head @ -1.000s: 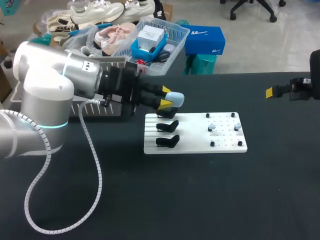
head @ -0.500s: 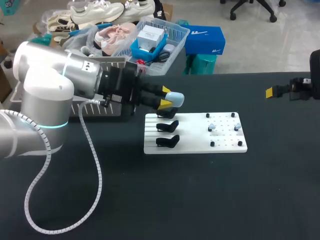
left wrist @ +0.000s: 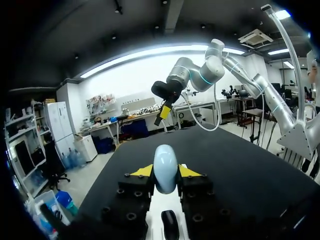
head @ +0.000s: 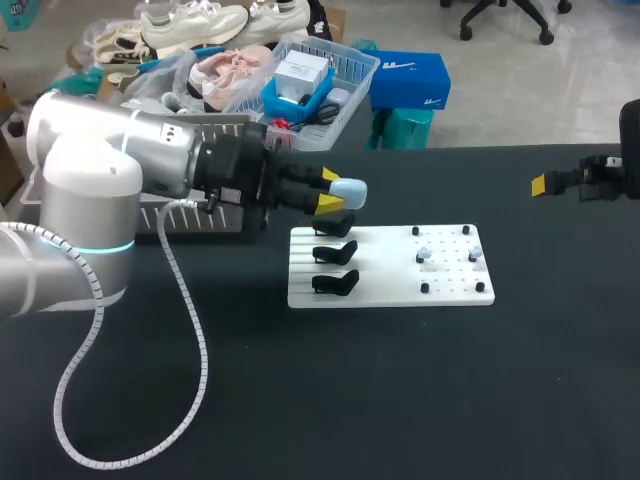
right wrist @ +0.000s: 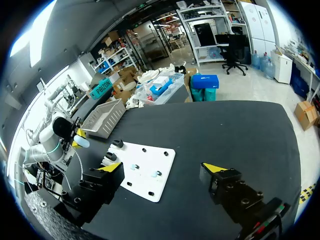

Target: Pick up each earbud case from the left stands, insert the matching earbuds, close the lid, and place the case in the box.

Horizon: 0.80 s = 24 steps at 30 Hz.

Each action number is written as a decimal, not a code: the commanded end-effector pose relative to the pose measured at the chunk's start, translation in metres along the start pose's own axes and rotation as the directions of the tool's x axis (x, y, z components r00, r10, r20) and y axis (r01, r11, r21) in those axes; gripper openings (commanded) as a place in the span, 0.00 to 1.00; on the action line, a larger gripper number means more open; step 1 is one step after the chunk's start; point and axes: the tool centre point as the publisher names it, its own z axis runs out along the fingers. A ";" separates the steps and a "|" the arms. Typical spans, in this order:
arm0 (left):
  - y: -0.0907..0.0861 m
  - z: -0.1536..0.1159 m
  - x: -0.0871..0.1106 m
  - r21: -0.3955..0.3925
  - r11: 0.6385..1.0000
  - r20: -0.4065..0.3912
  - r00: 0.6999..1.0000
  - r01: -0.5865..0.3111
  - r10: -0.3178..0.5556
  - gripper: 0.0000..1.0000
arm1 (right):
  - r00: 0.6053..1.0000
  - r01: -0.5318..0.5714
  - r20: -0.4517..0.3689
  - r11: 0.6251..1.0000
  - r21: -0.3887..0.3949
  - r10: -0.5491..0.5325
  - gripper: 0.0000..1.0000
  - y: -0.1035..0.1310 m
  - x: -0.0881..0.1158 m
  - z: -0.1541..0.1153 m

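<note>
One case lifted, nothing packed yet.
Your left arm's fingers are clamped on the pale blue, rounded earbud case, held just above the black stands of the white board. The small pale earbuds sit among pegs at the board's other end, so inserting them, closing the lid and placing the case in the grey box all remain. Your right arm's fingers stand apart, well away over the worktop.

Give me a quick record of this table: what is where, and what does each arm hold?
Left end effector: shut on a pale blue earbud case, above the stands
Right end effector: open, empty, at the table's right side
Stands: black, on the white board's left part
Earbuds: on the board's right part
Grey box: behind the left arm
</note>
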 end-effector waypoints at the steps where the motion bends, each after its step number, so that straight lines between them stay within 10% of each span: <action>1: 0.001 0.014 0.003 0.000 1.000 0.053 0.999 0.005 -0.005 0.00 | 1.000 0.000 0.000 1.000 0.000 0.000 1.00 0.000 0.000 0.000; 24: -0.029 0.058 -0.004 -0.014 0.997 0.116 0.990 0.081 -0.079 0.00 | 1.000 0.000 0.000 1.000 0.000 0.000 1.00 0.000 0.000 0.000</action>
